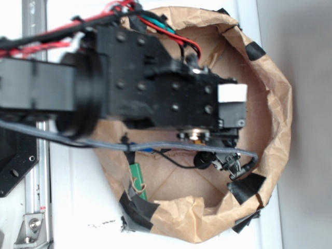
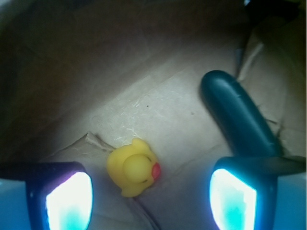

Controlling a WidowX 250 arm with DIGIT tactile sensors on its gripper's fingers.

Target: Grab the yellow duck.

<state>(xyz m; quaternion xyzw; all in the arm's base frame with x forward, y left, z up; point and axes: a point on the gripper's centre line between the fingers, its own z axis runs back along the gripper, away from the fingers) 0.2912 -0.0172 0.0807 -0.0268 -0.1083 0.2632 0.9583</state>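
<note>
In the wrist view the yellow duck [image 2: 134, 167] lies on the brown paper floor, its red-orange beak pointing right. My gripper [image 2: 151, 199] hangs above it, open, with the duck between the fingers and nearer the left pad [image 2: 69, 201] than the right pad [image 2: 232, 199]. Nothing touches the duck. In the exterior view the arm [image 1: 155, 83] covers the middle of the paper bowl [image 1: 275, 104], and the duck is hidden under it.
A dark green capsule-shaped object [image 2: 237, 115] lies on the floor to the right of the duck, its near end behind the right finger. Crumpled paper walls with black tape patches [image 1: 246, 187] ring the floor. A green item [image 1: 138, 179] sits by the bowl's lower-left wall.
</note>
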